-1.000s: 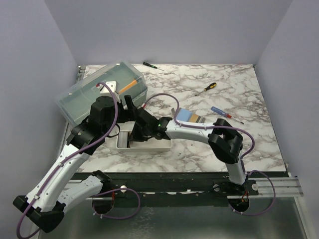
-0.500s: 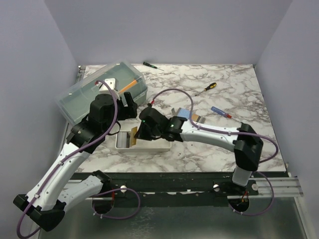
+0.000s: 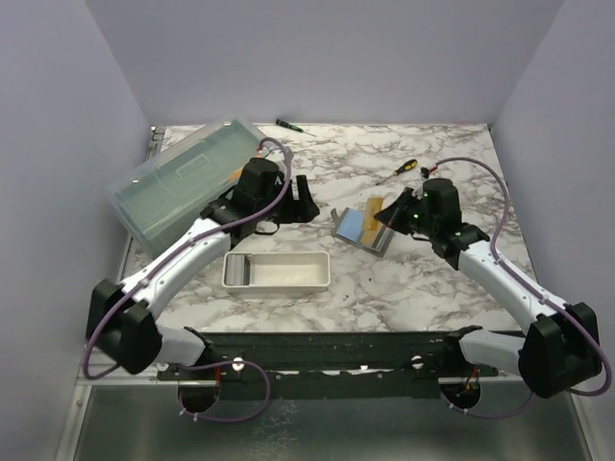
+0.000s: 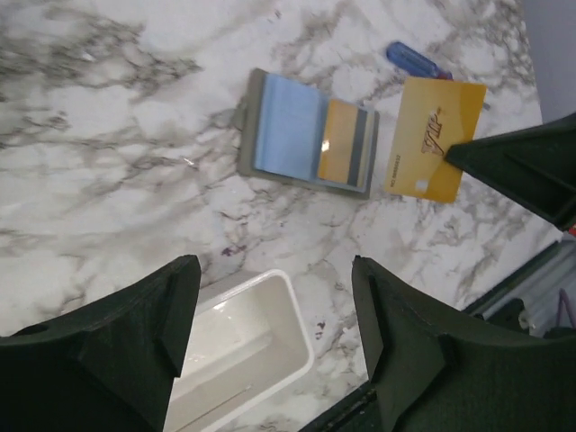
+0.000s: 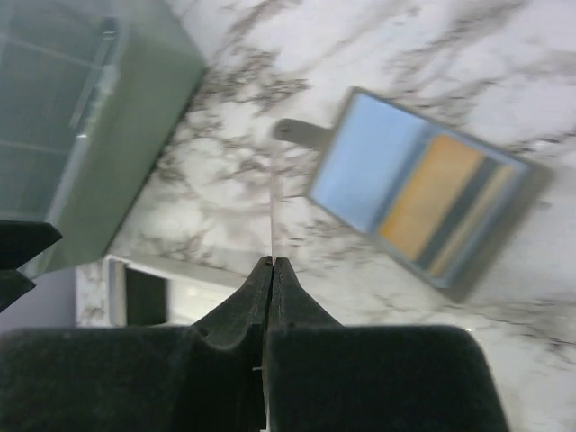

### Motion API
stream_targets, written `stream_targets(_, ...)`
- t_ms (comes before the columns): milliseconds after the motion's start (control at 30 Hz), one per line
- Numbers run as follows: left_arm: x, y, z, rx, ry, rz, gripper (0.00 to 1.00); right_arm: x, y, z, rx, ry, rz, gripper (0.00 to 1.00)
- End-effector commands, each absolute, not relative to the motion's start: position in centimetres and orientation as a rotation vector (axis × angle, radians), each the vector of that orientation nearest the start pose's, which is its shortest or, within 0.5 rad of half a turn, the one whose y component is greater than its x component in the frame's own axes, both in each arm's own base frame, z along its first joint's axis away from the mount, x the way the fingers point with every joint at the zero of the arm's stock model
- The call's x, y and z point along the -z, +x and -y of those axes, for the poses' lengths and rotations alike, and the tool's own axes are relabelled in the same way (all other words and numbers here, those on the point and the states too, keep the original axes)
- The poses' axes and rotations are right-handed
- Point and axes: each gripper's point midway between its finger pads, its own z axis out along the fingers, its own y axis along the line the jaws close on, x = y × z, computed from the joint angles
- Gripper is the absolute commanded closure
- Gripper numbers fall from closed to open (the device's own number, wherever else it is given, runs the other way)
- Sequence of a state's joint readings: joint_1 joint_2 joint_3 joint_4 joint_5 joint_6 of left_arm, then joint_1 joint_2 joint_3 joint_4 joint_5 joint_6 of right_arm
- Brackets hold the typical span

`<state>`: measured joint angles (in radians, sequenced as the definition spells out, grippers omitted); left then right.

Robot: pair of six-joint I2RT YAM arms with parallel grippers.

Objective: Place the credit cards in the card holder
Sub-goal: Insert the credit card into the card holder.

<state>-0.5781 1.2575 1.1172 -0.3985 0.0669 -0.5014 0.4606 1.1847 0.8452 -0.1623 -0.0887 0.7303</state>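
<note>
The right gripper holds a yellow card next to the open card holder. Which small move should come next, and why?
Probably move the right gripper slightly toward the card holder and tilt the yellow card to its pocket: the card is pinched but hangs beside the holder, not in it.

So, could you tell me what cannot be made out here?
Right wrist view: the thin gold plastic card in the right claw shows only edge-on; the open grey card holder is blurred.
Left wrist view: the white oblong tray is cut off by the bottom edge and a finger of the left claw.
Top view: the translucent greenish lidded box hides its contents.
</note>
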Motion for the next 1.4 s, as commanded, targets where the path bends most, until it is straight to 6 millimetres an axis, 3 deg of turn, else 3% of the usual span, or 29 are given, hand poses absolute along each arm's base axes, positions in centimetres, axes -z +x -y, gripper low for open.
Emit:
stream_targets(0,-22.0,30.3,31.6,1.122,0.251,-2.218,0.29,-15.4,30.8,-18.3,-1.02,0.055,-2.184,1.0)
stream_targets(233,-16.3,33.4,37.2,1.187,0.318,-2.292,0.44,-11.0,32.5,-16.1,-1.129,0.094,-2.193,1.0)
stream_targets(367,-13.0,35.5,38.5,1.146,0.308,-2.345,0.52,-9.5,32.9,-14.5,-1.194,0.153,-2.173,1.0)
stream_targets(533,-9.6,37.9,39.8,1.099,0.298,-2.394,0.63,-7.6,33.3,-14.4,-1.269,0.143,-2.195,1.0)
stream_targets(767,-5.7,40.0,38.4,0.943,0.238,-2.464,0.73,-6.5,33.2,-14.6,-1.298,0.159,-2.194,1.0)
stream_targets(933,-3.3,39.9,37.0,0.865,0.19,-2.528,0.76,-5.2,33.2,-14.4,-1.306,0.252,-2.241,1.0)
stream_targets(1367,-2.3,39.4,36.6,0.851,0.176,-2.558,0.78,-3.8,33.5,-14.6,-1.366,0.441,-2.291,1.0)
